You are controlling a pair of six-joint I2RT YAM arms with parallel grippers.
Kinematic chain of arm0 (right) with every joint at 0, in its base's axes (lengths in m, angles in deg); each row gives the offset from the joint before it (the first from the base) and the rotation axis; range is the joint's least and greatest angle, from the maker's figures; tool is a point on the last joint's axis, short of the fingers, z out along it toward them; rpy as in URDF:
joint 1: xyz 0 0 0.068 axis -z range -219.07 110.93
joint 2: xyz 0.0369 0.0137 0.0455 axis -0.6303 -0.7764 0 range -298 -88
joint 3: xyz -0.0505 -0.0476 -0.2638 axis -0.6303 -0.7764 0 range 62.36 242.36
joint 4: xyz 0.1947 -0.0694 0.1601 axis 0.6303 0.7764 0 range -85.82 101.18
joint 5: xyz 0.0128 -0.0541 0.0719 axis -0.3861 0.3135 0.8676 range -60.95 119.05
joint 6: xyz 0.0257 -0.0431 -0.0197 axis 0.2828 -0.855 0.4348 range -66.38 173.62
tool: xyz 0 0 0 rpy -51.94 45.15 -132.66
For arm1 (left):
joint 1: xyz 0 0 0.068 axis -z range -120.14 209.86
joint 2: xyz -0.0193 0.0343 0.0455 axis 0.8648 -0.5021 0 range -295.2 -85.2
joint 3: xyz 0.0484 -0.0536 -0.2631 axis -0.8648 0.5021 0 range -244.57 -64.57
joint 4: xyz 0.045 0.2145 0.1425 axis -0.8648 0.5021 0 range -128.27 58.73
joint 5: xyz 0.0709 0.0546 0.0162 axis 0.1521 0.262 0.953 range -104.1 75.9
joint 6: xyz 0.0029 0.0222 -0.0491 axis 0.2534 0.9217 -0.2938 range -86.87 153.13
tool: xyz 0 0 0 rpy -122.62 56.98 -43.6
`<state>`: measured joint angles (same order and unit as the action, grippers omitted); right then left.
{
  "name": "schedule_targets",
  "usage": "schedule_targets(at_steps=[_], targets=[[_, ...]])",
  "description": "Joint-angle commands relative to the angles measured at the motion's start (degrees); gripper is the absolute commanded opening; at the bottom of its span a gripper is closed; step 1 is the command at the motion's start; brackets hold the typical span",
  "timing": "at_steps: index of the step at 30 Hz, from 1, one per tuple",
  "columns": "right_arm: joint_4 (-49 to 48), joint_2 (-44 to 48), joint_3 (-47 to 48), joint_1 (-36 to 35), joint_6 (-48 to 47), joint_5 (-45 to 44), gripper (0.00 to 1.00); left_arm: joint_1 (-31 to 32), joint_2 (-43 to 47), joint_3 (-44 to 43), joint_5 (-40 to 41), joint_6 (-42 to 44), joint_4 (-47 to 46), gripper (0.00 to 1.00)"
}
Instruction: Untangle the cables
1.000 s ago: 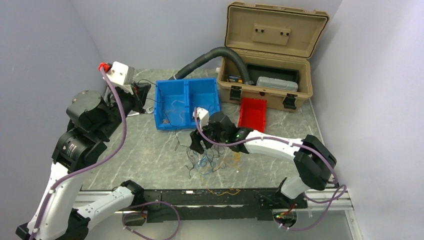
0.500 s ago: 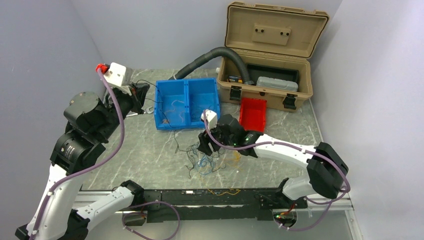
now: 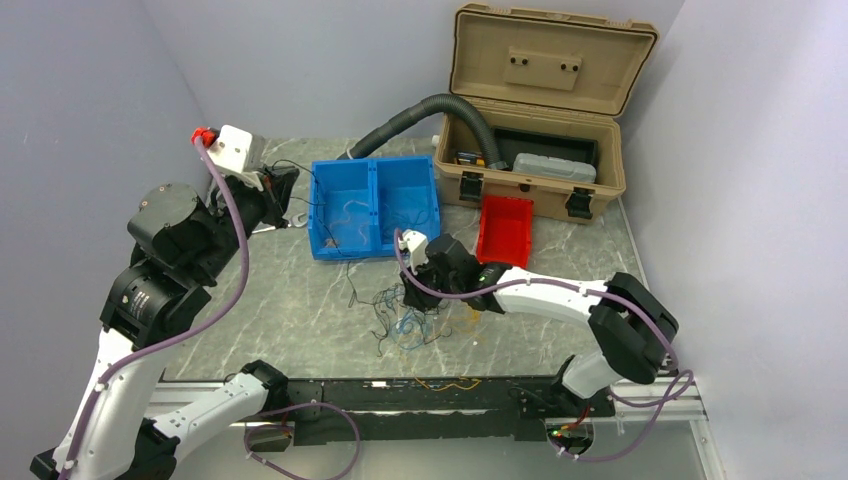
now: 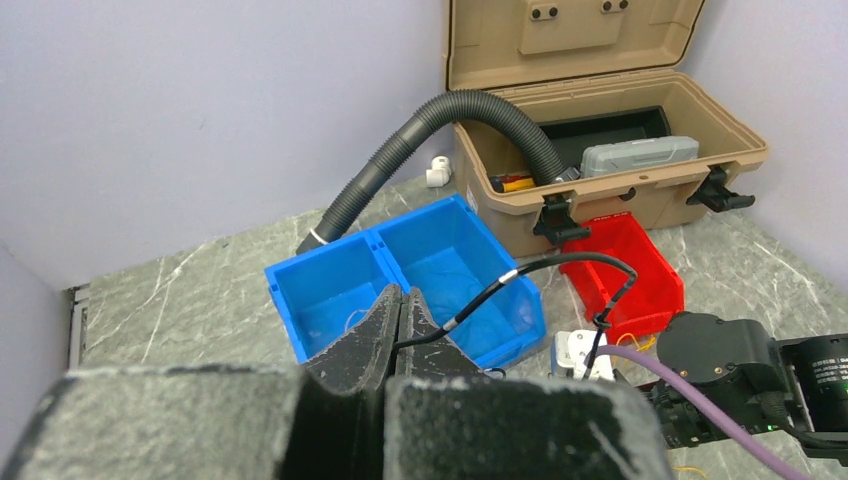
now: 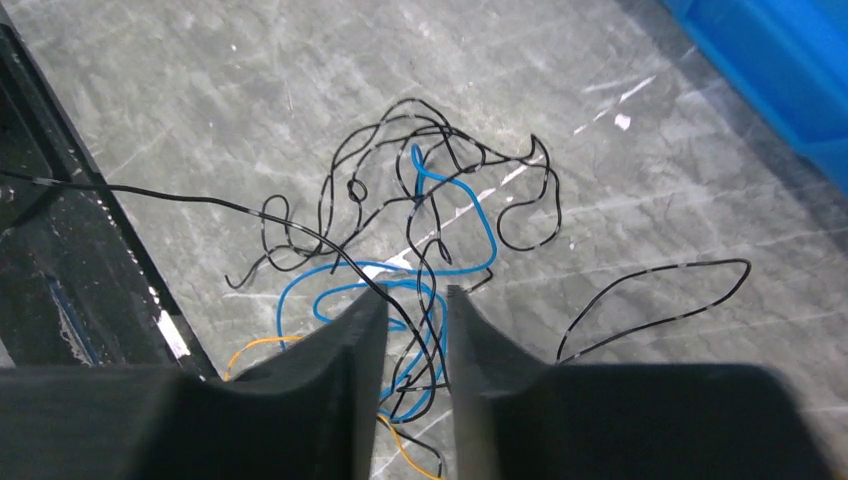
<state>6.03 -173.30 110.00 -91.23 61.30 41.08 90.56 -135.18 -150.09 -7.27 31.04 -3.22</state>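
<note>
The cables (image 3: 405, 325) lie in a loose tangle of black, blue and yellow strands on the marble table in front of the blue bin. My right gripper (image 3: 412, 297) is down on the tangle's far edge. In the right wrist view its jaws (image 5: 413, 295) stand a narrow gap apart, with black strands and the blue cable (image 5: 470, 215) running between them; a yellow cable (image 5: 250, 350) passes under the left finger. My left gripper (image 4: 400, 293) is raised at the far left (image 3: 288, 192), shut on one black cable (image 4: 520, 272) that arcs away towards the right arm.
A blue two-compartment bin (image 3: 322, 215) holds a few thin wires. A red bin (image 3: 505, 228) stands beside it, in front of an open tan case (image 3: 540, 110). A grey corrugated hose (image 3: 410, 115) runs into the case. A black rail (image 3: 430, 400) borders the near edge.
My right gripper has settled lower onto the tangle and its jaws have narrowed around several strands. The left gripper has stayed in place, still pinching its black cable.
</note>
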Motion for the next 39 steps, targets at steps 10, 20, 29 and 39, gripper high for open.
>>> schedule_targets(at_steps=[10,20,29,39], targets=[[6.5,8.4,7.2,-0.2,3.1,2.2,0.00,-0.2,0.7,0.9,0.1,-0.1,0.9,0.00],[27.2,17.2,32.0,-0.8,12.0,-1.3,0.00,-0.3,-1.7,5.2,-4.1,-4.5,2.0,0.00],[28.3,19.5,40.8,0.8,17.8,-5.1,0.00,-0.2,-6.4,4.3,-10.9,-8.3,1.7,0.00],[29.7,18.9,31.9,1.9,16.0,-17.5,0.00,-0.2,-7.6,2.5,-9.9,-8.8,2.7,0.00]])
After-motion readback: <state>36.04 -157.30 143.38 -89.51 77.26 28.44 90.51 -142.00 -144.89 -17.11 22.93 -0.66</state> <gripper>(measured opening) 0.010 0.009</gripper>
